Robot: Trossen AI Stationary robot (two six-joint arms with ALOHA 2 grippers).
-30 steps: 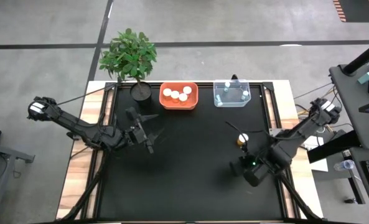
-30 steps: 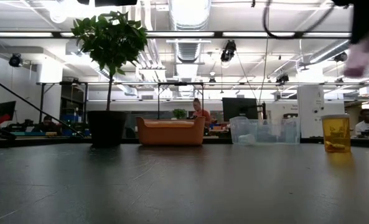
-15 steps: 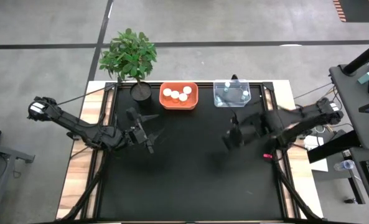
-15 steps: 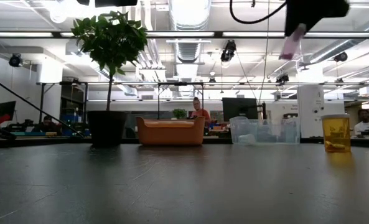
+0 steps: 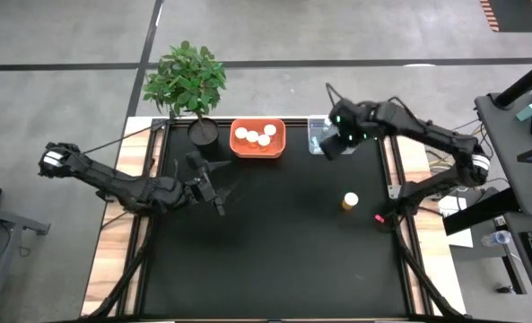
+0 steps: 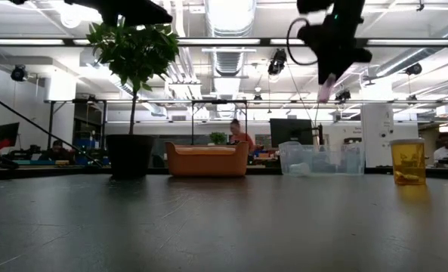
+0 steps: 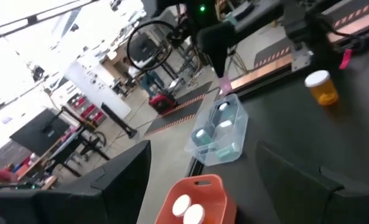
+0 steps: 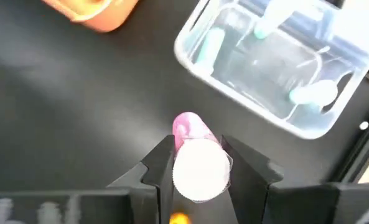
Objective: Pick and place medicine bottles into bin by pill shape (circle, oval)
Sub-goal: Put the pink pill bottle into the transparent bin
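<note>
A small pink medicine bottle with a white cap (image 8: 196, 158) sits clamped between the jaws of the right gripper (image 5: 335, 144), which hangs in the air in the upper right of the high view, at the near edge of the clear plastic bin (image 5: 320, 142). In the low view that gripper (image 6: 328, 83) appears at upper right with the pink bottle (image 6: 325, 88) pointing downward, above the clear bin (image 6: 320, 159). Several tiny bottles lie inside that bin (image 8: 277, 74). An amber bottle with a white round cap (image 5: 349, 200) stands alone on the black desk (image 5: 274, 251), right of centre, well apart from both bins. The orange rectangular bin (image 5: 257, 137), at upper centre, holds white-capped bottles. The left gripper (image 5: 213, 190) hovers over the desk's left half with its jaws apart and nothing between them. A potted green plant (image 5: 187, 85) stands at the desk's upper left corner, just beside the orange bin.
</note>
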